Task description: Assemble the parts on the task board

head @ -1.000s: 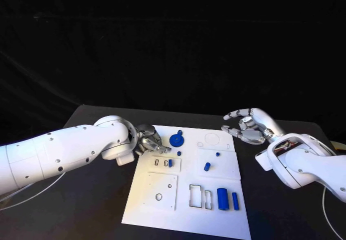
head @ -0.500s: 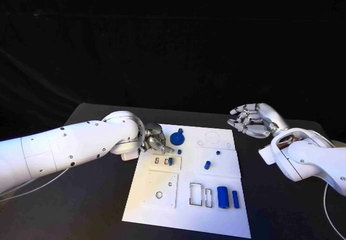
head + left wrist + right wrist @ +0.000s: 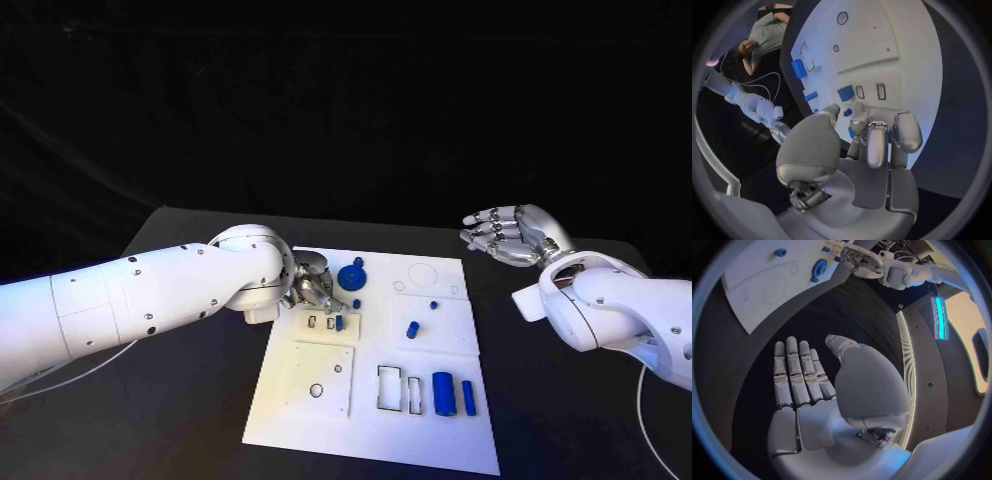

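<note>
The white task board (image 3: 433, 440) lies mid-table with several blue parts on it. My left hand (image 3: 315, 285) hovers at the board's far left corner, its fingers curled down right beside the round blue part (image 3: 352, 275). In the left wrist view, blue of that round part (image 3: 852, 132) shows between the fingers (image 3: 877, 145); whether they grip it is hidden. A small blue peg (image 3: 359, 303) and a blue piece (image 3: 340, 323) standing beside a slot lie just beyond. My right hand (image 3: 508, 235) is raised off the board's far right corner, its fingers (image 3: 795, 372) straight and apart, holding nothing.
Near the board's front right lie a blue cylinder (image 3: 444, 395) and a blue bar (image 3: 470, 399) beside dark-outlined slots (image 3: 391, 390). Other small blue pieces (image 3: 414, 331) sit mid-board. Black table (image 3: 173, 400) surrounds the board on both sides.
My left hand has edged right, closer to the round blue part. My right hand has moved down and to the right, and its fingers have straightened.
</note>
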Robot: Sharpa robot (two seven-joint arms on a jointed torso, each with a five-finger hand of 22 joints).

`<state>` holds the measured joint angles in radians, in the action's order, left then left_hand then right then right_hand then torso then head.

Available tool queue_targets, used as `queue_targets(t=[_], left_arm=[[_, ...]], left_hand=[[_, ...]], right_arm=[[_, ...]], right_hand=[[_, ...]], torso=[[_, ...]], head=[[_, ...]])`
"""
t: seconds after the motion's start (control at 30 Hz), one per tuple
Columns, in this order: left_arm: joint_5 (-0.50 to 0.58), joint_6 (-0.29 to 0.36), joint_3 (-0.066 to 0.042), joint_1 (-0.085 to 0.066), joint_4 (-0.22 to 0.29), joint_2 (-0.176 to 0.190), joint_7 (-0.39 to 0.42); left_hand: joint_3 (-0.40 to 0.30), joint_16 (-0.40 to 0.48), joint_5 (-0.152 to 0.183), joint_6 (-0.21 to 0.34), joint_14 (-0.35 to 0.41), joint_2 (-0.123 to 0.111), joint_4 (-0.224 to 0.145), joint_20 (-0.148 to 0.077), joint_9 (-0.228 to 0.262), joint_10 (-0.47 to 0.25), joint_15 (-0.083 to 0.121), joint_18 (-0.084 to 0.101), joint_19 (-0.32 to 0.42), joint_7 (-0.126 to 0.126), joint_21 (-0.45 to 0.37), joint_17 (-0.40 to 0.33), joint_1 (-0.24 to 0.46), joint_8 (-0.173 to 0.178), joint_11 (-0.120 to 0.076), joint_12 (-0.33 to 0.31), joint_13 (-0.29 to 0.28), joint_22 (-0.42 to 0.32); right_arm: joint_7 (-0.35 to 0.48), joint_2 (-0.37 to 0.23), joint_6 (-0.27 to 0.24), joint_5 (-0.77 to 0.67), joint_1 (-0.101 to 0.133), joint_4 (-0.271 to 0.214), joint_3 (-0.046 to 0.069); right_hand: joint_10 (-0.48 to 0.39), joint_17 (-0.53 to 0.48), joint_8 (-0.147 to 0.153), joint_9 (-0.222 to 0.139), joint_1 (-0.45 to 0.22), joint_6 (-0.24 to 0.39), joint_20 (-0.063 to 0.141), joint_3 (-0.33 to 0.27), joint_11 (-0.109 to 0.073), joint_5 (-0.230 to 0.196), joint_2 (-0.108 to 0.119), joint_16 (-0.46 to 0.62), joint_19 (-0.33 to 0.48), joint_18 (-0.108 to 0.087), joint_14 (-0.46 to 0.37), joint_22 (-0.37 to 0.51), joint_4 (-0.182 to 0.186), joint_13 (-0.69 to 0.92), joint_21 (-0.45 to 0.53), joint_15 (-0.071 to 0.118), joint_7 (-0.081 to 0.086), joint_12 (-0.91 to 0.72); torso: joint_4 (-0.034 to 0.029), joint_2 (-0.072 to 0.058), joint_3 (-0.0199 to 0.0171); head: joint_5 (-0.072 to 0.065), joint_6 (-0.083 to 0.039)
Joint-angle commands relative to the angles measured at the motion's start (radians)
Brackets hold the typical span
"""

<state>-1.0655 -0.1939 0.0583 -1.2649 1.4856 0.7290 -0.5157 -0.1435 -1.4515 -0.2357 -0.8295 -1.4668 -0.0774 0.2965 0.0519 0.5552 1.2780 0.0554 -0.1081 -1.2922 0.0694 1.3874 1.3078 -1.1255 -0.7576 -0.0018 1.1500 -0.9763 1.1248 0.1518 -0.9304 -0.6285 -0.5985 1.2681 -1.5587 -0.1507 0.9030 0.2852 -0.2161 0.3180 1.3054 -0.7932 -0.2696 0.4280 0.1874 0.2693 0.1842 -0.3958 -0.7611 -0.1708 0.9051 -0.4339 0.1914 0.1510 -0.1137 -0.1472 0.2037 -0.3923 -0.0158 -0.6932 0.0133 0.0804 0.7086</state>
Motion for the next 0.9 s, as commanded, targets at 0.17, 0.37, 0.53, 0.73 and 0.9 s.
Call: queue_targets(t=[0.17, 0.37, 0.53, 0.73, 0.9], left_arm=[[0.0, -0.04, 0.002, -0.002, 0.001, -0.008, -0.004], [0.002, -0.05, 0.005, -0.002, 0.0, -0.012, -0.004], [0.009, -0.06, 0.005, -0.001, 0.001, -0.013, -0.004], [0.018, -0.066, 0.006, -0.001, 0.005, -0.013, -0.004], [0.02, -0.069, 0.006, -0.001, 0.004, -0.013, -0.004]], left_hand=[[0.003, -0.005, 0.005, -0.006, -0.057, 0.002, -0.001, 0.001, 0.003, 0.004, 0.005, 0.019, -0.009, 0.0, 0.004, 0.092, 0.009, -0.004, -0.001, 0.005, -0.002, 0.002], [0.003, -0.004, 0.004, -0.006, -0.057, 0.005, -0.001, 0.001, 0.004, 0.003, 0.005, 0.02, -0.009, -0.001, 0.005, 0.091, 0.01, -0.005, -0.001, 0.006, -0.002, 0.004], [0.001, -0.005, 0.003, -0.006, -0.057, 0.008, -0.001, 0.001, 0.006, 0.003, 0.006, 0.02, -0.011, -0.002, 0.007, 0.091, 0.009, -0.006, -0.002, 0.006, -0.002, 0.007], [-0.002, -0.005, -0.001, -0.005, -0.057, 0.011, -0.002, 0.0, 0.01, 0.003, 0.007, 0.02, -0.01, -0.003, 0.008, 0.091, 0.002, -0.007, -0.003, 0.008, -0.003, 0.008], [-0.004, -0.005, -0.003, -0.005, -0.057, 0.012, -0.002, 0.0, 0.011, 0.002, 0.007, 0.021, -0.011, -0.003, 0.009, 0.091, -0.001, -0.008, -0.004, 0.008, -0.002, 0.01]], right_arm=[[0.033, 0.006, 0.038, 0.057, 0.0, 0.0, -0.001], [0.03, 0.01, 0.044, 0.063, -0.001, 0.001, -0.001], [0.027, 0.012, 0.047, 0.065, -0.003, 0.004, -0.002], [0.022, 0.016, 0.047, 0.065, -0.005, 0.008, -0.002], [0.018, 0.018, 0.048, 0.065, -0.007, 0.01, -0.003]], right_hand=[[-0.001, -0.02, 0.007, -0.008, -0.02, -0.007, -0.007, -0.003, 0.007, -0.012, -0.008, 0.035, -0.014, -0.014, 0.006, 0.027, -0.008, -0.029, 0.018, -0.008, 0.055, 0.011], [-0.003, -0.025, 0.009, -0.01, -0.025, -0.004, -0.007, -0.007, 0.009, -0.017, -0.009, 0.042, -0.019, -0.013, 0.007, 0.033, -0.007, -0.036, 0.02, -0.009, 0.056, 0.013], [-0.004, -0.026, 0.01, -0.011, -0.026, -0.003, -0.007, -0.008, 0.009, -0.019, -0.01, 0.045, -0.02, -0.013, 0.007, 0.034, -0.007, -0.038, 0.021, -0.01, 0.057, 0.013], [-0.006, -0.028, 0.011, -0.012, -0.027, -0.002, -0.008, -0.01, 0.01, -0.019, -0.011, 0.049, -0.02, -0.012, 0.007, 0.037, -0.007, -0.041, 0.023, -0.01, 0.057, 0.014], [-0.007, -0.029, 0.012, -0.012, -0.028, -0.001, -0.008, -0.01, 0.01, -0.019, -0.011, 0.05, -0.02, -0.012, 0.006, 0.039, -0.007, -0.042, 0.025, -0.011, 0.058, 0.014]], torso=[[-0.0009, -0.001, -0.0007], [0.0, -0.002, -0.0007], [-0.0008, -0.002, -0.0007], [-0.0008, -0.002, -0.0015], [-0.001, -0.001, -0.0011]], head=[[-0.015, -0.004], [-0.015, -0.001], [-0.016, 0.0], [-0.014, 0.003], [-0.013, 0.005]])
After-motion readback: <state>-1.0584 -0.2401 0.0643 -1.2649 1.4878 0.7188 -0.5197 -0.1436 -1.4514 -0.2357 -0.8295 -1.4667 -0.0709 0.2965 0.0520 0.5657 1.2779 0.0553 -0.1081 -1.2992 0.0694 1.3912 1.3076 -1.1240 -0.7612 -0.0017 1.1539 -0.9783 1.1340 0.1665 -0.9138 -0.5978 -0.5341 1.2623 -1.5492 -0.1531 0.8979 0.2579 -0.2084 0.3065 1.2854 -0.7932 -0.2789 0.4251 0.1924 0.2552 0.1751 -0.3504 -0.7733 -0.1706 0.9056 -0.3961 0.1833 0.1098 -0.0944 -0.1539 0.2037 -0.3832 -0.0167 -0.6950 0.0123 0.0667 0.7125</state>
